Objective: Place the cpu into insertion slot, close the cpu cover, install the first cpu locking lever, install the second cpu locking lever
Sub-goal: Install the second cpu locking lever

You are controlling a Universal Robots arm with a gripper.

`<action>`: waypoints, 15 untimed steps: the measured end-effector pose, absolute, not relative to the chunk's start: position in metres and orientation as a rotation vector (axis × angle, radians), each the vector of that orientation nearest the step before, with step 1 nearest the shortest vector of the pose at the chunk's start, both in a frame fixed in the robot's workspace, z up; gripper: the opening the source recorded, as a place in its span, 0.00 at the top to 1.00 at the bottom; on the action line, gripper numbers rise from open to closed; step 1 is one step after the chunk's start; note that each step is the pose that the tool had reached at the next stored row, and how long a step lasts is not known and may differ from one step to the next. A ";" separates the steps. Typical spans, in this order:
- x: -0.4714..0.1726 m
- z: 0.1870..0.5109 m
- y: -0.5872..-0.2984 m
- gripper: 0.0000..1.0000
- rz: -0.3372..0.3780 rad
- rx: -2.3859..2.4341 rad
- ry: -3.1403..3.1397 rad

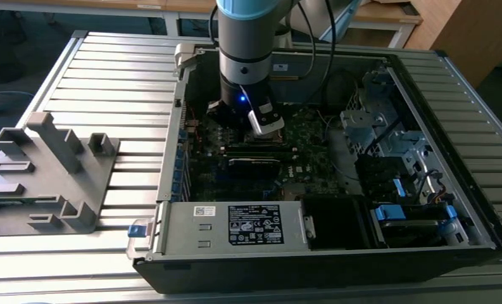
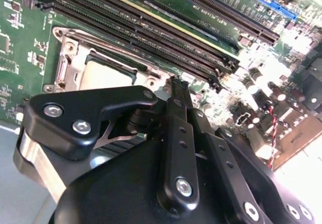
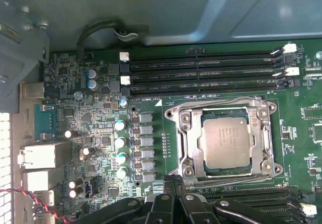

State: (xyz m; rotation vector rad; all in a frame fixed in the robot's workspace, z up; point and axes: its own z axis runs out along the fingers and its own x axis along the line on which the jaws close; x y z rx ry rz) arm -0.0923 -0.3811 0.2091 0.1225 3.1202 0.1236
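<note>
We hang our end effector just above the board beside the insertion slot, its fingers drawn narrow and holding nothing, while the cpu lies flat in the slot under the cpu cover.

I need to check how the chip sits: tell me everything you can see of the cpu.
The cpu is a small flat square chip with a dull grey-brown metal top bearing faint print. It lies flat in the insertion slot, framed by the silvery cpu cover that lies down around it. Nothing grips it; the gripper hangs just beside the socket's edge. In the second wrist view its pale top shows through the cover's window.
</note>
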 end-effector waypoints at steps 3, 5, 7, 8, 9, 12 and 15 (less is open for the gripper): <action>-0.092 0.209 -0.381 0.89 0.124 0.122 3.120; -0.092 0.209 -0.381 0.89 0.124 0.122 3.120; -0.091 0.209 -0.381 0.89 0.123 0.122 3.120; -0.090 0.209 -0.381 0.89 0.124 0.122 3.120; -0.090 0.209 -0.381 0.89 0.124 0.122 3.120; -0.086 0.209 -0.381 0.89 0.124 0.122 3.120; -0.080 0.209 -0.381 0.89 0.124 0.122 3.120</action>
